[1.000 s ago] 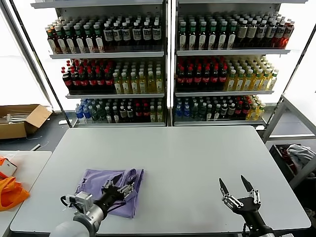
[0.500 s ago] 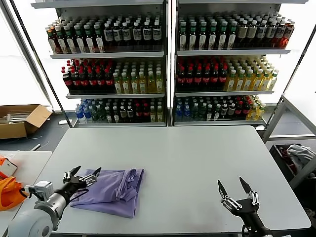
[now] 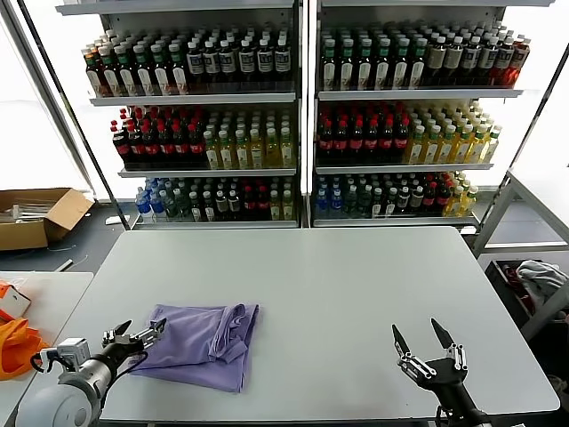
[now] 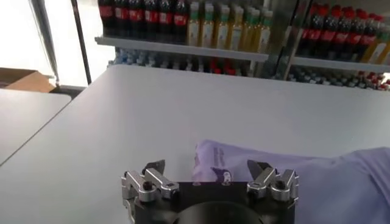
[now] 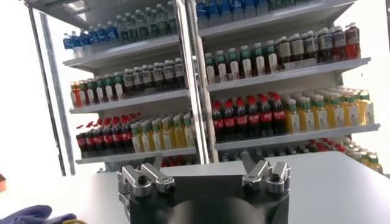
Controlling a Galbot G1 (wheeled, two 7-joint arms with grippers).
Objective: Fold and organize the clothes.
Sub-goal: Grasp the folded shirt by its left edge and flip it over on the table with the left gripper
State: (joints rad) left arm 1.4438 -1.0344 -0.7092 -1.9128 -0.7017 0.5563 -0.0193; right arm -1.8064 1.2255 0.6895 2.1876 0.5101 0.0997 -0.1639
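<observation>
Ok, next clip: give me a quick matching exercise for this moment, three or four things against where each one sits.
Things:
1. folded T-shirt
2. left pincer
3. right pincer
4. cardboard box

Places:
A. on the floor, beyond the table's left side
B. open, over the table's near right part
C. lying on the table's near left part
D. open, at the shirt's left edge

Pairs: 1-C, 2-D, 3-B, 4-A

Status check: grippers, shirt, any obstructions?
Left gripper open, empty, beside the folded lavender T-shirt's left edge. Right gripper open, idle over the table's right front. Nothing in the way.
</observation>
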